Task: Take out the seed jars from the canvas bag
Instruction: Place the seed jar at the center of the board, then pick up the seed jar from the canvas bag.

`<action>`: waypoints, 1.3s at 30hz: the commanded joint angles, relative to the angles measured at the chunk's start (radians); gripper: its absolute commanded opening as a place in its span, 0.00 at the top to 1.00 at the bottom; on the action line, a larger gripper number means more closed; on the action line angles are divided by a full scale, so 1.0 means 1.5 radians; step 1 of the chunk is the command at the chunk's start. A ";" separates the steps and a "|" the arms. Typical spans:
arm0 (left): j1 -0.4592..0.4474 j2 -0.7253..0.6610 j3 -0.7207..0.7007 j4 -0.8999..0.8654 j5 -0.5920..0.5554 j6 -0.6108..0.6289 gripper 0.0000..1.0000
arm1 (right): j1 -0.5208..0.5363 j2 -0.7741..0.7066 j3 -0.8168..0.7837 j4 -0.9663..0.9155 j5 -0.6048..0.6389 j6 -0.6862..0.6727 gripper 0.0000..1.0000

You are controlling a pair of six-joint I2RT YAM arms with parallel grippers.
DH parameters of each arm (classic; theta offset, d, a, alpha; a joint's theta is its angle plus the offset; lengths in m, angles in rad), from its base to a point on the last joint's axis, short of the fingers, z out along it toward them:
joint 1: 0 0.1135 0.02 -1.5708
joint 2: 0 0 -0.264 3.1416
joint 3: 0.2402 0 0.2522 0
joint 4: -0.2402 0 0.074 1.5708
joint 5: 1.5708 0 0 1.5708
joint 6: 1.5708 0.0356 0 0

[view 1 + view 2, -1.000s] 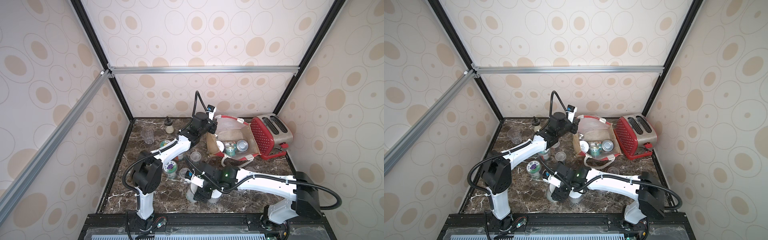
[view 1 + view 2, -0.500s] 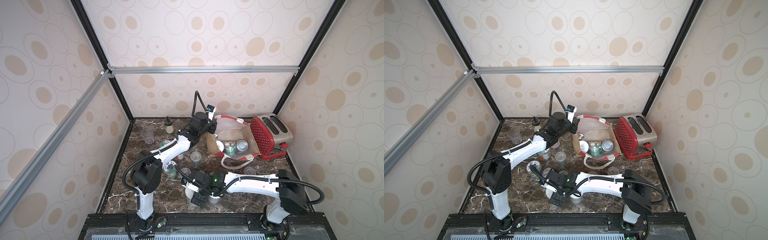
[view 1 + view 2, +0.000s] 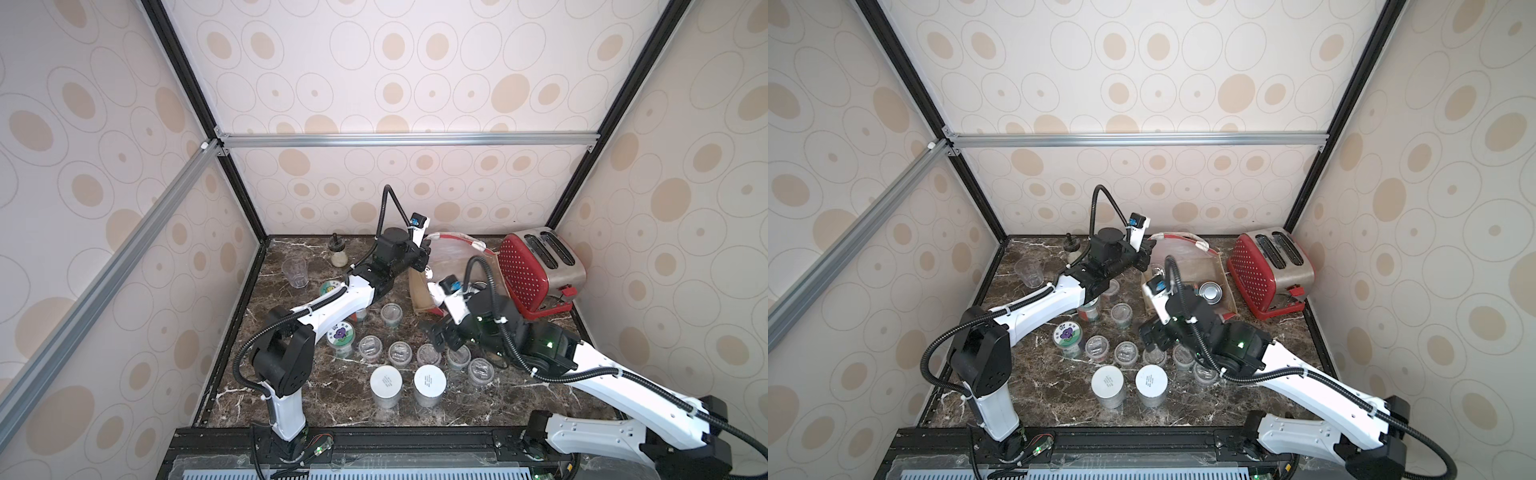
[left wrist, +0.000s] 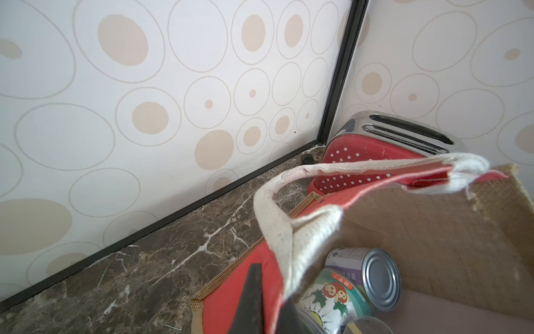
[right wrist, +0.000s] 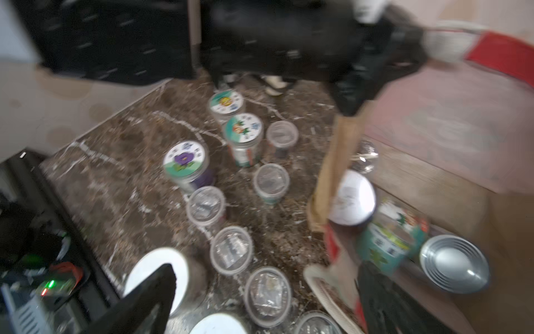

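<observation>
the canvas bag [image 3: 423, 296] lies on its side at the back of the dark marble bench [image 3: 332, 409], just beside the red dotted toaster [image 3: 536, 270], with its mouth towards the front. the left gripper [image 3: 424, 264] is at the bag's upper rim, close to the white handle [image 4: 361, 166], and its jaws are pressed together, pinching that rim. the right gripper [image 3: 446, 337] hangs over the bench just in front of the bag's mouth, jaws spread wide with nothing between them.

most of the seed jars [image 3: 399, 352] stand on the bench in front of the bag. a row of short clear-lidded ones runs across the middle. two taller white-lidded jars [image 3: 386, 381] stand nearest the front edge, side by side. a purple-flower jar [image 3: 340, 333] stands just beside the left arm, and a yellow-flower jar [image 3: 329, 287] farther back.

some are in the bag. the right wrist view is blurred, but it shows a plain-lidded jar [image 5: 351, 198] at the mouth, a green-labelled jar [image 5: 390, 234] on its side next to it, and a tin can [image 5: 453, 263] deeper in. in the left wrist view that can lies against a jar with a picture lid.

a glass shaker [image 3: 338, 253] and a lidless tumbler [image 3: 295, 272] stand near the back left corner, well apart from the bag.
</observation>
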 commanded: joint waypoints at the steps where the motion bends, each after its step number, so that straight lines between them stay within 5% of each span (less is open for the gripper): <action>1: 0.001 -0.036 0.023 0.083 0.008 0.052 1.00 | -0.077 0.023 -0.008 -0.045 0.030 0.099 0.00; 11: -0.051 -0.055 0.011 0.099 -0.047 0.127 1.00 | -0.180 0.156 0.017 -0.056 0.028 0.132 0.00; 16: -0.079 -0.089 -0.051 0.142 -0.081 0.139 1.00 | -0.217 0.242 0.030 -0.042 0.007 0.137 0.08; 39: -0.087 -0.098 -0.102 0.170 -0.079 0.123 1.00 | -0.277 0.470 0.072 0.053 -0.097 0.098 0.26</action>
